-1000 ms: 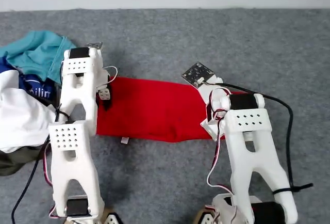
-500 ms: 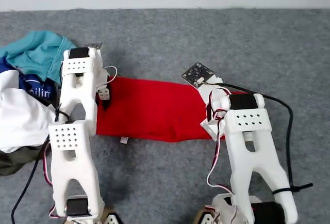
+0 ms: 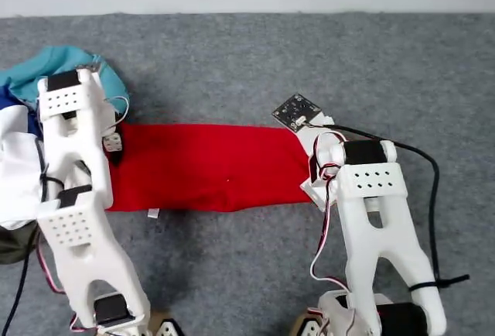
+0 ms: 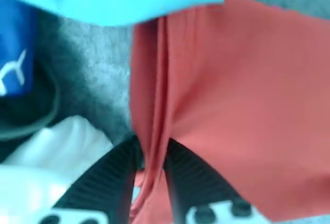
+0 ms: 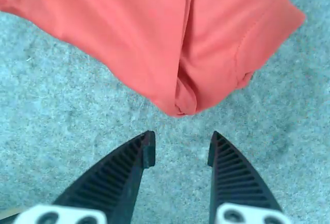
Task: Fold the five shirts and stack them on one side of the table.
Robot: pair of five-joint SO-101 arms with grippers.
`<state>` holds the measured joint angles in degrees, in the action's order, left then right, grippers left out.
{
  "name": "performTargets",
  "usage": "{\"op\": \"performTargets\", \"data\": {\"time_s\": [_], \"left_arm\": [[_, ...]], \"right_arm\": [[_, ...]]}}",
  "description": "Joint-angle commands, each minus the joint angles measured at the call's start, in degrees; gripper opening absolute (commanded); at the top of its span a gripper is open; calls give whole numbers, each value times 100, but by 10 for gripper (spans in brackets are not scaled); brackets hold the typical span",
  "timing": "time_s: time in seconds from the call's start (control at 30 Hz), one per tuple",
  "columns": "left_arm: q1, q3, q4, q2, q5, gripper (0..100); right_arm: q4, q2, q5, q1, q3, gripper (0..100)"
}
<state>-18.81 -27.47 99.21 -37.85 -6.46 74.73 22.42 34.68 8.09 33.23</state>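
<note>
Red shirt (image 3: 209,167) lies as a long folded band on the grey tabletop (image 3: 232,274), running from 9 o'clock to 3 o'clock across the middle of the high view.

Right claw (image 5: 178,149): open and empty, jaws spread. It hovers over bare tabletop just short of the band's 3 o'clock end and does not touch it.

Left claw (image 4: 152,157): closed on a gathered fold at the band's 9 o'clock end, with red cloth pinched between the jaws.

At the 9 o'clock edge, a heap of unfolded garments:
- olive shirt (image 3: 11,245), nearest
- white shirt (image 3: 15,173)
- blue shirt (image 3: 14,104)
- teal shirt (image 3: 46,69), farthest; its edge meets the band's corner

A small circuit board (image 3: 298,111) shows at the band's far edge, toward 3 o'clock.
</note>
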Motion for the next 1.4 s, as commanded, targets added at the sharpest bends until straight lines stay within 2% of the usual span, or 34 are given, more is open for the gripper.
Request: {"op": "performTargets", "data": {"time_s": [0.0, 0.2, 0.47, 0.6, 0.77, 1.07, 1.37], "left_arm": [[255, 84, 141, 615, 62, 12], [1178, 75, 141, 844, 44, 12], [2673, -259, 114, 853, 44, 12], [3182, -831, 132, 809, 44, 12], [3851, -927, 132, 800, 44, 12], [4607, -927, 97, 791, 35, 12], [5064, -927, -677, 791, -149, 12]], "right_arm": [[40, 259, -62, -84, -44, 184], [40, 259, -62, -330, -53, 184], [40, 259, -53, -1622, -53, 184], [13, 259, -26, -2202, -53, 184], [-13, 259, -18, -2703, -53, 184], [-13, 259, -18, -2870, -62, 184], [-13, 259, -9, -2888, -62, 184]]}}
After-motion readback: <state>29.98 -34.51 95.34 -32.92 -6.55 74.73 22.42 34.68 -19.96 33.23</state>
